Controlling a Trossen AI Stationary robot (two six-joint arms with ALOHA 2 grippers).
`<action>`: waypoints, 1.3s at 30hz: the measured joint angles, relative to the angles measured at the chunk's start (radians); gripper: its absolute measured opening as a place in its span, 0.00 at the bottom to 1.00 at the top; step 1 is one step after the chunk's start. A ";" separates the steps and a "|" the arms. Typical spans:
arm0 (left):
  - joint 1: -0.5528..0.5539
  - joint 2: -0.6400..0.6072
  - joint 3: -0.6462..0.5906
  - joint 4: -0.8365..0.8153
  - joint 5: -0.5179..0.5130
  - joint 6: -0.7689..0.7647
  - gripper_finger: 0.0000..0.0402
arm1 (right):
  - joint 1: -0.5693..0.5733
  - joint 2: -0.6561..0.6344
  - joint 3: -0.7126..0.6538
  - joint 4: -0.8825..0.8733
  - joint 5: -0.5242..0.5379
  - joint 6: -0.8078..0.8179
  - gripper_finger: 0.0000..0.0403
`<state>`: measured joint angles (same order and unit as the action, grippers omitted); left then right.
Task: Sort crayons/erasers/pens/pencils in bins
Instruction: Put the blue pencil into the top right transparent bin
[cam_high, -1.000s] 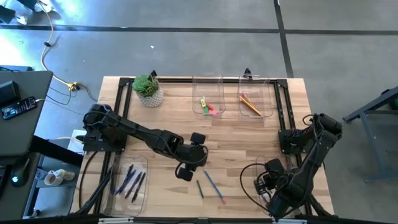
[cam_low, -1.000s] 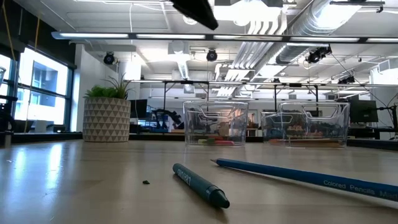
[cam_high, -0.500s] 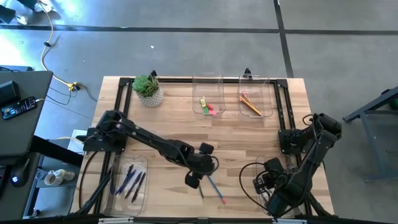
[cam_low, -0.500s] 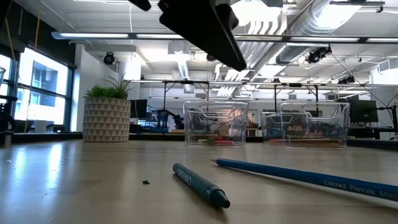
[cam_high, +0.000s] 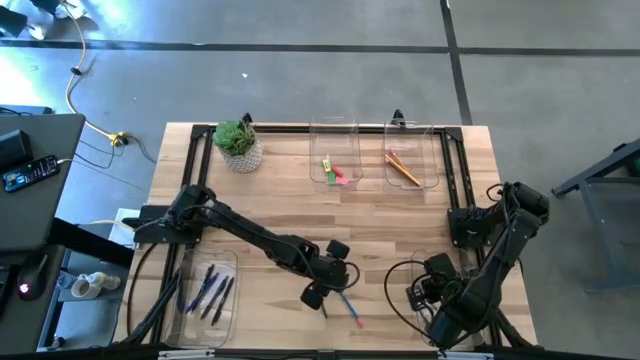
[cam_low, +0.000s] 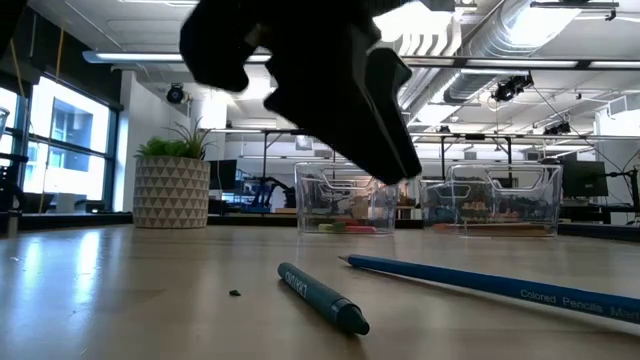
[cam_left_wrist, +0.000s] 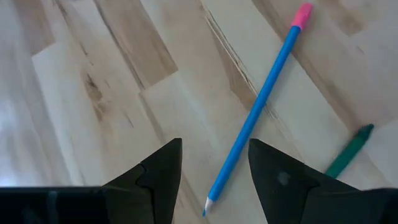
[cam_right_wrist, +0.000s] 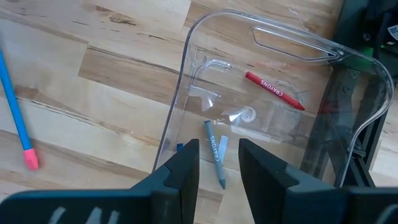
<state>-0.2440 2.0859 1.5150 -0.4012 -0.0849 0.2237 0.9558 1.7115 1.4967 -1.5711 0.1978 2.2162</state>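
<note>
Hovering low over the bench's near middle, your left gripper (cam_high: 327, 283) had its fingers (cam_left_wrist: 158, 174) spread apart with nothing between them. Right under it you had two loose sticks on the bench (cam_high: 280, 215): one blue pencil (cam_left_wrist: 256, 106) with a pink end, its sharpened tip lying between the fingertips in the left wrist view, and one short teal crayon (cam_low: 322, 297) just beside it.

Your right gripper (cam_high: 425, 295) waited near the bench's right front corner, fingers (cam_right_wrist: 182, 171) parted and empty, above the front right bin (cam_right_wrist: 261, 81). That bin held three crayons as far as you could count: one red crayon (cam_right_wrist: 274, 91), one grey-blue crayon (cam_right_wrist: 213, 151) and one pale blue one (cam_right_wrist: 222, 144) touching it.

You had four bins in all. The front left bin (cam_high: 209, 293) held about four dark pens (cam_high: 213, 291). The far middle bin (cam_high: 334, 152) held the erasers (cam_high: 335, 172), roughly three, in yellow-green, green and pink-red. The far right bin (cam_high: 412, 155) held the pencils (cam_high: 403, 168); you could make out about two orange-tan sticks, lying crossed. One potted plant (cam_high: 238, 143) stood at the far left.
</note>
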 joint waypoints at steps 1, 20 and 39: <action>0.000 0.007 0.000 0.007 0.005 0.005 0.43 | 0.000 0.000 0.000 0.000 0.000 0.000 0.26; 0.008 0.099 0.000 0.013 0.051 0.034 0.43 | 0.000 0.000 0.000 0.000 -0.001 0.000 0.26; 0.073 0.125 0.003 -0.006 0.155 -0.032 0.26 | 0.000 0.000 -0.001 0.000 -0.006 0.000 0.26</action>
<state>-0.1714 2.2112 1.5185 -0.4074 0.0702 0.1919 0.9558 1.7115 1.4960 -1.5711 0.1921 2.2166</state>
